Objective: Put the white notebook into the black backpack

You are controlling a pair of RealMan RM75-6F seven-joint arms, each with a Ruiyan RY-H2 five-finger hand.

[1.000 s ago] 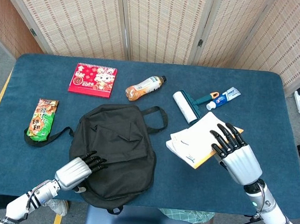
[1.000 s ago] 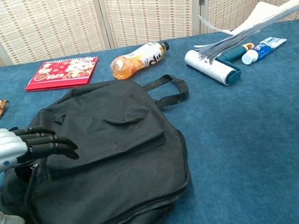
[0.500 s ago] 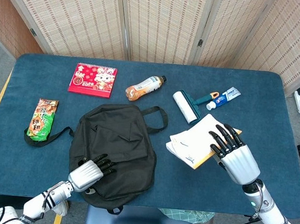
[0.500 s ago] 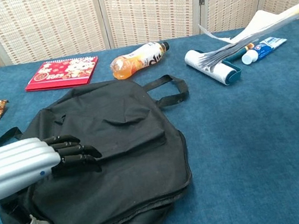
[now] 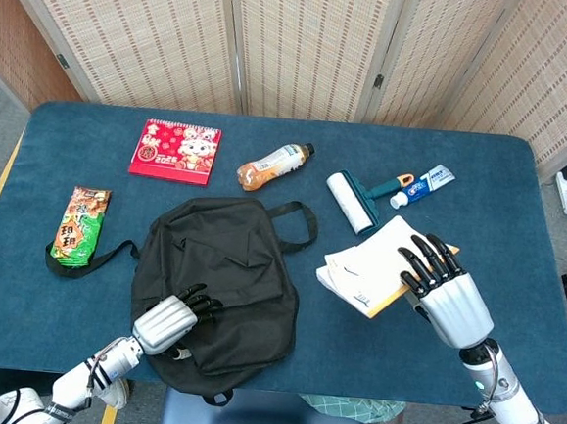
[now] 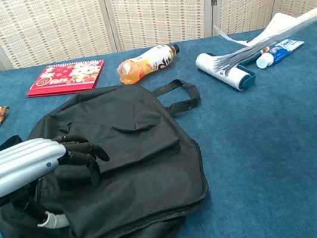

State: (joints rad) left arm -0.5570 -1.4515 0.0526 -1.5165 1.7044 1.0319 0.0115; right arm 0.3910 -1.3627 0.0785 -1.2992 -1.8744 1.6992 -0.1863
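Hands frame the scene: the left hand (image 5: pixel 169 321), silver-backed with dark fingers curled down, rests on the lower left of the backpack (image 5: pixel 221 288), though whether it grips the fabric cannot be told; the right hand (image 5: pixel 442 292) holds the notebook (image 5: pixel 378 264) by its near edge, fingers laid across the cover, lifting it tilted off the surface (image 5: pixel 482 188). From the chest view the notebook (image 6: pixel 266 34) shows as a fan of loose white pages in mid-air above the roller (image 6: pixel 225 70).

Blue cloth covers the surface. Soft black fabric forms the backpack, which lies flat and rumpled, a front pocket flap visible and a loop handle (image 5: pixel 297 221) at its top; nothing shows inside it. Behind it lie a flat red square calendar (image 5: pixel 175 150), a lint roller with white drum and teal handle, a plastic bottle (image 5: pixel 272 166) of orange drink on its side, a glossy green snack packet (image 5: pixel 79 222), and a small toothpaste tube (image 5: pixel 424 185).
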